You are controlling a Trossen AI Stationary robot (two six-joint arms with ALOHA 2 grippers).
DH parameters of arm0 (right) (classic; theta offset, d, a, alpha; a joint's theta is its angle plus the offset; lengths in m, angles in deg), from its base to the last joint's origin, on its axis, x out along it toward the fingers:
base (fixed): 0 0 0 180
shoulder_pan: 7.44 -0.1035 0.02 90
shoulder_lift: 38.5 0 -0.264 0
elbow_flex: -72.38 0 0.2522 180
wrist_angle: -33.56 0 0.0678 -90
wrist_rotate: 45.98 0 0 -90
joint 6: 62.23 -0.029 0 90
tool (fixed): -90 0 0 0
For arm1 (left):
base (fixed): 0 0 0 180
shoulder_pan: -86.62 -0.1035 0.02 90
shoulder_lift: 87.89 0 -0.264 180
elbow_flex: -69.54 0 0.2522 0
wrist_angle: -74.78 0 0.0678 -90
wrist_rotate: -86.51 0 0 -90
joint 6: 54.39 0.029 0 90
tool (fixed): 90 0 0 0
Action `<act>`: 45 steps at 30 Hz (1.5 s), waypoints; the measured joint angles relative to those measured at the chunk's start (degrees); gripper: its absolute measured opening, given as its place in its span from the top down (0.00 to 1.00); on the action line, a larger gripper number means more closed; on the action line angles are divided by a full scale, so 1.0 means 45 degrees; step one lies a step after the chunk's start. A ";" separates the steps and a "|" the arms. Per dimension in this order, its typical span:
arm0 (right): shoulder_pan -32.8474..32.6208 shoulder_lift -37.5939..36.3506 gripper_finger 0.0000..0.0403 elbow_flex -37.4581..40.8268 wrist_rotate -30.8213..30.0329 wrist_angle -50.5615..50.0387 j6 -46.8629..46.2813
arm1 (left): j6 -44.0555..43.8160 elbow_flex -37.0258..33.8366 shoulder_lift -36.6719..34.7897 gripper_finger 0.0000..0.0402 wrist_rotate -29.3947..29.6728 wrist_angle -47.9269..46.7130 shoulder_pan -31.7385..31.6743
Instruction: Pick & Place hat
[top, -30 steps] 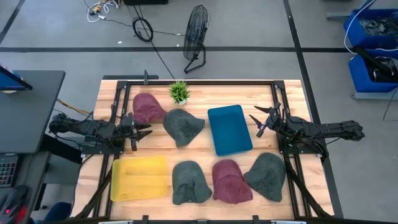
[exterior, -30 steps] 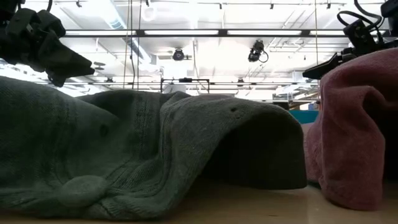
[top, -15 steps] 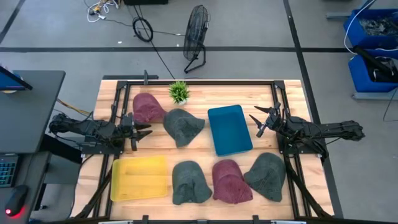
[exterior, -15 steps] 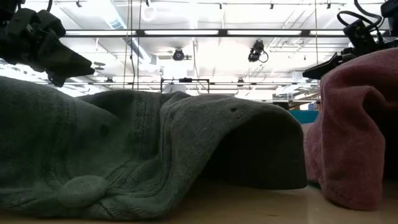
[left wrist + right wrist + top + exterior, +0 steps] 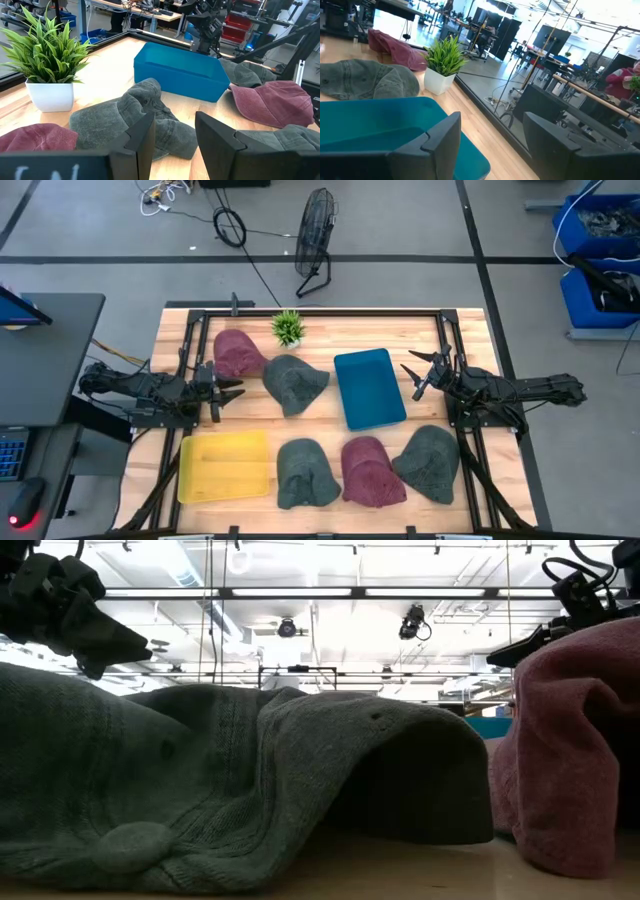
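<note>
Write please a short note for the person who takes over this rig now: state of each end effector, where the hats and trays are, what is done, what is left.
Left end effector: open, empty, at the left table edge.
Right end effector: open, empty, beside the blue tray.
Hats: maroon hat and grey hat near the plant; along the front, grey hat, maroon hat, grey hat.
Done: nothing; blue tray and yellow tray hold no hats.
Left: every pick and place.

The high view looks straight down on the whole counter (image 5: 320, 340). The low view sits at counter height, very near a green hat (image 5: 200, 790). Both wrist views share the blue tray (image 5: 180, 72).
</note>
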State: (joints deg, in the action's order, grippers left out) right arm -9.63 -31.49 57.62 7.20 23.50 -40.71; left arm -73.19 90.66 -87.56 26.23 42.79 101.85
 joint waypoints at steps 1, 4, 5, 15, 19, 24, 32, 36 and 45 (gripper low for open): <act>-0.0001 -0.0001 0.45 0.0001 0.0000 0.0000 0.0000 | 0.0000 0.0000 0.0004 0.64 -0.0001 0.0002 0.0002; 0.0003 0.0000 0.45 0.0001 0.0000 0.0000 -0.0004 | 0.0000 0.0000 0.0001 0.64 0.0003 -0.0003 -0.0002; 0.0001 0.0002 0.45 -0.0004 0.0000 0.0000 0.0000 | 0.0001 0.0004 0.0004 0.64 0.0003 -0.0003 0.0003; 0.0001 0.0004 0.45 -0.0002 0.0000 0.0000 -0.0002 | 0.0010 0.0005 -0.0004 0.64 0.0139 0.0517 -0.0002; -0.0001 -0.0001 0.45 0.0000 0.0000 0.0000 -0.0004 | 0.0203 0.0002 0.0005 0.64 0.0207 0.0568 -0.0013; -0.0001 0.0004 0.45 -0.0004 0.0000 0.0000 0.0000 | 0.0770 0.0000 0.0010 0.64 0.0256 0.0893 -0.0040; 0.0001 0.0003 0.45 -0.0001 0.0000 -0.0005 -0.0002 | 0.0055 0.0005 0.0092 0.64 0.0496 0.1210 -0.0084; 0.0004 0.0000 0.45 -0.0004 0.0000 -0.0004 0.0000 | -0.1075 0.0005 0.0092 0.64 0.0587 0.0746 -0.0084; -0.0001 0.0002 0.45 0.0001 0.0000 0.0000 0.0000 | -0.2249 0.0005 0.0092 0.64 0.0591 0.0715 -0.0084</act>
State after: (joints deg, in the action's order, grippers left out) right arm -9.64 -31.48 57.62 7.20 23.50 -40.71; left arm -83.31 90.68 -87.14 28.89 46.01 101.47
